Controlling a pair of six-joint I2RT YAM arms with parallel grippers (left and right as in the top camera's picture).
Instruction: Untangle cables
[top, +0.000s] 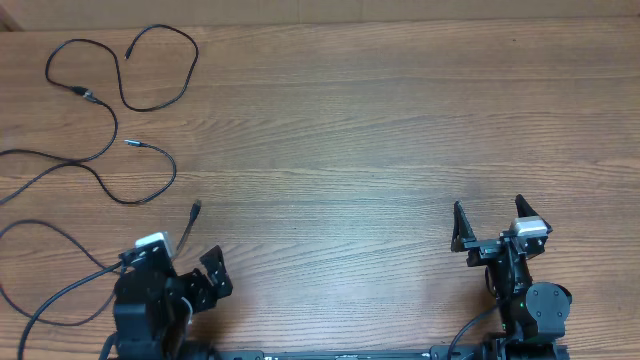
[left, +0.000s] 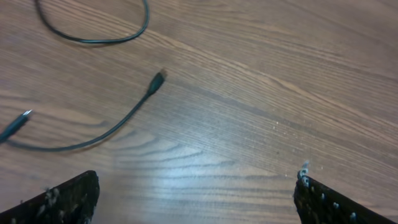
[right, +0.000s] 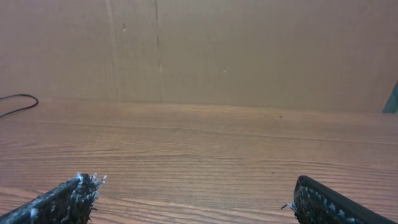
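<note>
Several thin black cables lie loose and spread out on the left of the wooden table. One cable (top: 160, 70) loops at the far left top. Another cable (top: 100, 170) curves below it with a silvery tip. A third cable (top: 60, 240) runs near the left edge and ends in a plug near my left gripper; that plug end shows in the left wrist view (left: 134, 112). My left gripper (top: 195, 265) is open and empty, its fingers wide apart (left: 196, 199). My right gripper (top: 490, 225) is open and empty at the front right (right: 196, 199).
The wooden table (top: 380, 130) fills the view. A brown wall (right: 249, 50) stands behind the table in the right wrist view, with a bit of cable (right: 18, 102) at its far left. Thicker black arm cables run by the left arm base (top: 50, 310).
</note>
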